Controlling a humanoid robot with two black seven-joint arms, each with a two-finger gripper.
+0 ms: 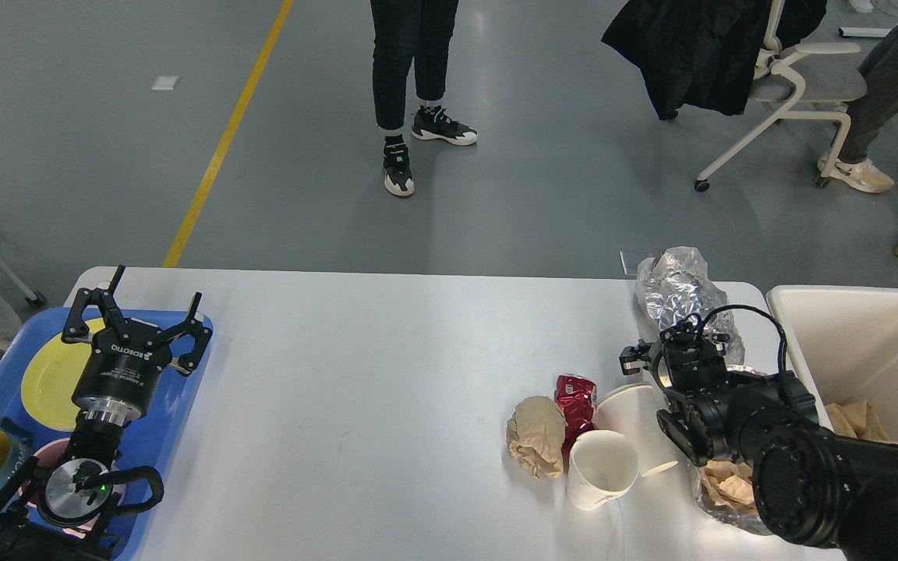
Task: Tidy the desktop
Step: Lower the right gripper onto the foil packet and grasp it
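Over the blue tray [184,405] the left gripper [139,305] points forward, jaws spread; right gripper's [679,347] jaws unreadable.

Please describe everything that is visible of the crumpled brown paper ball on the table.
The brown paper ball is a wad of tan, kraft-like paper, heavily creased, lying on the desktop right of centre. Its right side presses against the crushed red can, and a white paper cup lies just at its lower right. No tool touches it.
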